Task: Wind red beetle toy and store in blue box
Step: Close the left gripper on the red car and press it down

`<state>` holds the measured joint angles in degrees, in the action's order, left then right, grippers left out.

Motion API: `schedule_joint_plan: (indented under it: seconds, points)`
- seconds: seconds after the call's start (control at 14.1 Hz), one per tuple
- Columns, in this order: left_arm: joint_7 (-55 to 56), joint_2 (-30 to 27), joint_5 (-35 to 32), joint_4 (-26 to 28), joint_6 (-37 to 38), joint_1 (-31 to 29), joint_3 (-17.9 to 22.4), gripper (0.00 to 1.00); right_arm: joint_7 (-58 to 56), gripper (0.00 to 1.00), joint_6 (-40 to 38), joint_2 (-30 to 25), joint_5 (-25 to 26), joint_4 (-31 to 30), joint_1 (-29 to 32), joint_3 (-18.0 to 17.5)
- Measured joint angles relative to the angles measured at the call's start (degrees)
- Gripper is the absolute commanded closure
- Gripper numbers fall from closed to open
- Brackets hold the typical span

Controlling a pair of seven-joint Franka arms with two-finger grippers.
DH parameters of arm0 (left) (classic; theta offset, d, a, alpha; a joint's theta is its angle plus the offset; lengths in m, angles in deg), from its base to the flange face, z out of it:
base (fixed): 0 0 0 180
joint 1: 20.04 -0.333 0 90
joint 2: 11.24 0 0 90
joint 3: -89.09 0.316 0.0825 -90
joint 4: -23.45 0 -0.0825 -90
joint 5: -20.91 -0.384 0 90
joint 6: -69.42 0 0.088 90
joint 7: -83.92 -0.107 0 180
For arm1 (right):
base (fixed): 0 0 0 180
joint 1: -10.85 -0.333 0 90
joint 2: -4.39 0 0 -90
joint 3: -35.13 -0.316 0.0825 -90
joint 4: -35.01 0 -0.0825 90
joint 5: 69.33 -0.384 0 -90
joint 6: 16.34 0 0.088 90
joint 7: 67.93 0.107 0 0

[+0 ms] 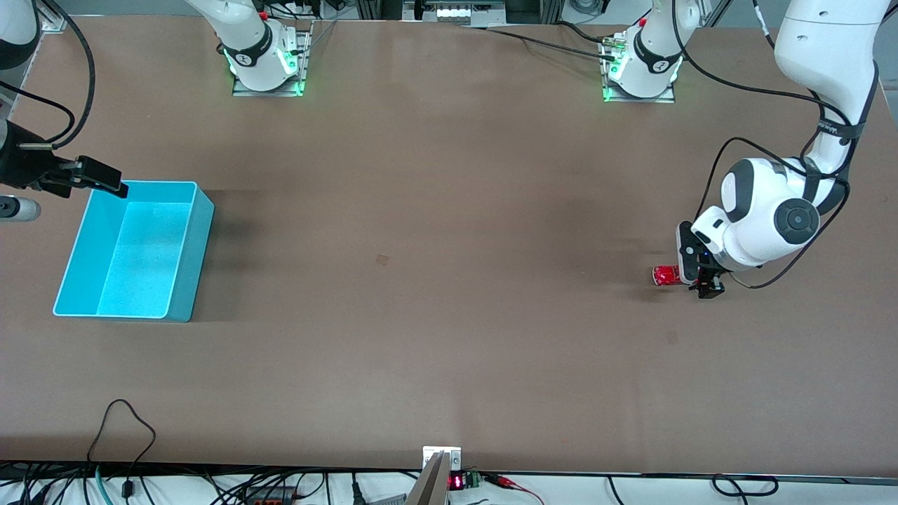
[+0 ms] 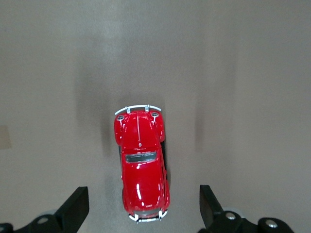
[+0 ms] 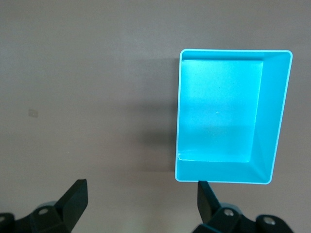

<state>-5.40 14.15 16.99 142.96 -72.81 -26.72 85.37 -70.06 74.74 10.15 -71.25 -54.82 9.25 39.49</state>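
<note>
Glossy rounded red beetle toy (image 2: 141, 165) on matte brown table (image 1: 449, 280)

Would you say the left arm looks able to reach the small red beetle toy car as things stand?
Probably yes: the left gripper hangs open right over the glossy red beetle toy car, with bare table around it and nothing between.

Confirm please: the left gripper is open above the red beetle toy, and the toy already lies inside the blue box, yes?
Not quite. The left gripper is open above the red beetle toy, but the toy lies on the bare table at the left arm's end, not in the blue box. The front view shows this; the right wrist view shows the box holding nothing.
</note>
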Motion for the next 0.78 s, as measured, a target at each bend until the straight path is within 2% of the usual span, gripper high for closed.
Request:
schedule_joint_plan:
  seconds: [0.36, 0.5, 0.57, 0.71, 0.78]
  points:
    - [0.28, 1.17, 0.0, 2.55, -4.17, -0.04, -0.01, 0.0, 0.02, 0.0, 0.01, 0.0, -0.06, 0.0, -0.04, -0.06]
    - [0.32, 1.62, 0.0, 2.56, -4.52, -0.05, -0.01, 0.24, 0.11, 0.0, 0.0, 0.0, -0.13, 0.0, -0.22, -0.38]
    - [0.32, 1.63, 0.0, 2.56, -4.55, -0.06, -0.01, 0.46, 0.21, 0.0, 0.0, 0.0, -0.13, 0.0, -0.28, -0.53]
    - [0.31, 1.63, 0.0, 2.55, -4.7, -0.06, -0.02, 0.64, 0.31, 0.0, 0.0, 0.0, -0.13, 0.0, -0.26, -0.57]
    - [0.31, 1.63, 0.0, 2.55, -4.83, -0.06, -0.02, 0.69, 0.31, 0.0, 0.0, 0.0, -0.13, 0.0, -0.22, -0.54]
